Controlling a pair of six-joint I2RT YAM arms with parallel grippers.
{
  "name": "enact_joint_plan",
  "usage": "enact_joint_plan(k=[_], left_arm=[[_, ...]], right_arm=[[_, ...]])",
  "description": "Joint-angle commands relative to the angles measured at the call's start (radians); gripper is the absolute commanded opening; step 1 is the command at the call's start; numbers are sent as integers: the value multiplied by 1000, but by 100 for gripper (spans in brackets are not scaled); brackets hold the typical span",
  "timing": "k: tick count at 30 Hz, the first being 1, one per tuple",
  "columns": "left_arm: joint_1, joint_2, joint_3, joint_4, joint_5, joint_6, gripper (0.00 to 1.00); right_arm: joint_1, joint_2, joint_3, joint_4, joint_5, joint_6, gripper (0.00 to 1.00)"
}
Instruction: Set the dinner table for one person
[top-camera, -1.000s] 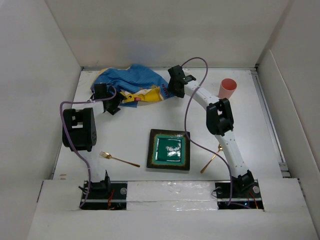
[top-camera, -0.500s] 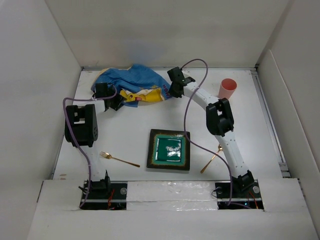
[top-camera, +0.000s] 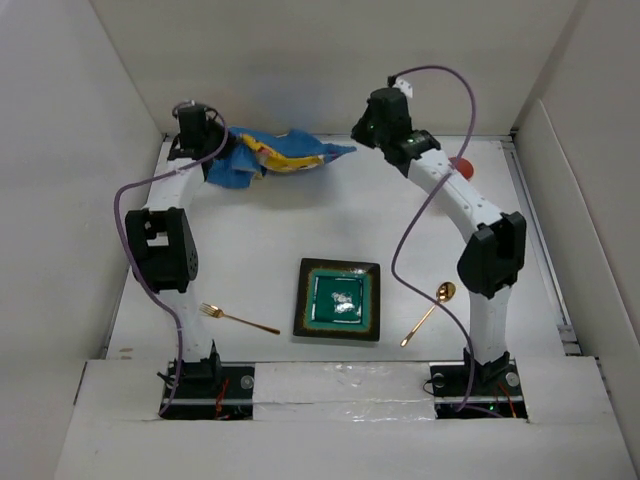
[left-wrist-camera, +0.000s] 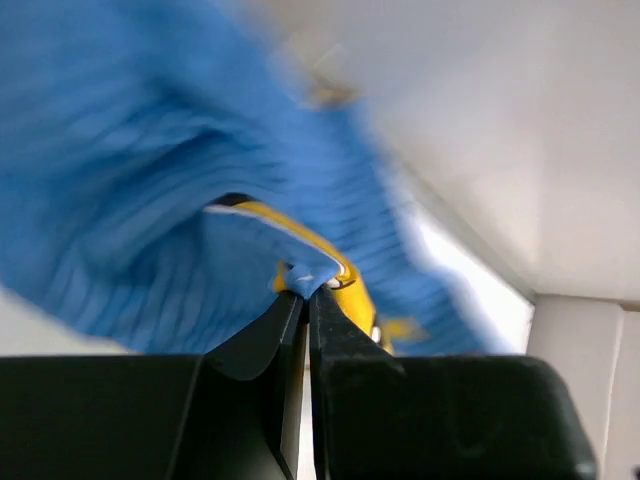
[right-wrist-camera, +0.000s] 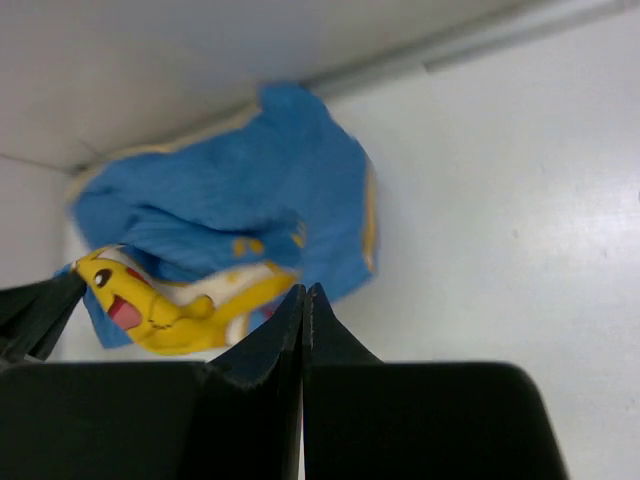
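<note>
The dinner table (top-camera: 260, 240) is a plain white top. At its back a blue striped cloth mat (top-camera: 285, 152) with a yellow cartoon print is bunched up. My left gripper (top-camera: 212, 150) is raised at the back left and shut on a fold of the mat (left-wrist-camera: 120, 180), which bulges out of the left gripper (left-wrist-camera: 307, 290) at its tips. My right gripper (top-camera: 362, 135) hovers by the mat's right corner. In its wrist view the right gripper (right-wrist-camera: 303, 290) is shut, with nothing showing between the tips and the mat (right-wrist-camera: 250, 200) lying beyond them.
A square green plate (top-camera: 338, 299) with a dark rim sits at the near middle. A gold fork (top-camera: 238, 318) lies to its left and a gold spoon (top-camera: 430, 310) to its right. A pink cup (top-camera: 460, 166) peeks out behind the right arm. White walls enclose the table.
Both arms rose and swung toward the back wall. The left gripper shut on the mat and lifted its left side. The right gripper shut. The right arm now hides most of the cup.
</note>
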Motion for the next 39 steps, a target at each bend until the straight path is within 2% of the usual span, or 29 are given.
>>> enact_joint_plan(k=[1,2,4,7,8,10,11,12,14,16,19,20,22,23,24,25,28,32,39], left_arm=[[-53,-172,241,-41,-70,177,0],[-85,-196,326,-76,-90,231,0],[-96,-235,323,-80,-89,251,0],[-119,-374,150,-48,-90,321,0],[-119,-414,17,-42,-108,340,0],[-119,-517,-117,-45,-128,360,0],[-119,-538,-245,-51,-145,368,0],[-119,-587,-310,-54,-151,382,0],[-119,-626,-460,-87,-205,399,0],[-119,-684,-539,-112,-269,396,0],[-57,-745,-636,-129,-282,355,0],[-56,-753,-653,-137,-334,354,0],[-56,-747,-639,-173,-397,356,0],[-56,-746,-621,-222,-423,354,0],[-56,-746,-621,-223,-423,354,0],[-56,-753,-622,-247,-447,353,0],[-56,-802,-651,-282,-495,344,0],[-56,-871,-673,-305,-495,353,0],[-56,-894,-704,-331,-471,350,0]], right_arm=[[-21,-121,88,97,-12,-75,0],[-31,-161,85,96,-36,-84,0],[-31,-208,73,99,-59,-87,0],[-41,-319,-100,144,-76,-110,0],[-41,-395,-234,161,-87,-110,0],[-41,-455,-368,184,-131,-92,0],[-41,-481,-434,200,-133,-84,0],[-25,-515,-553,229,-132,-80,0],[-12,-520,-624,227,-145,-73,0],[14,-491,-668,229,-178,-75,0],[73,-408,-642,221,-208,-99,0],[91,-379,-625,215,-208,-102,4],[143,-286,-553,188,-240,-116,17],[186,-222,-500,168,-236,-128,41],[206,-189,-499,168,-236,-129,41],[223,-154,-441,157,-230,-127,53],[258,-22,-308,90,-205,-115,62],[268,107,-195,19,-169,-78,62],[308,250,-80,-88,-79,-64,62]])
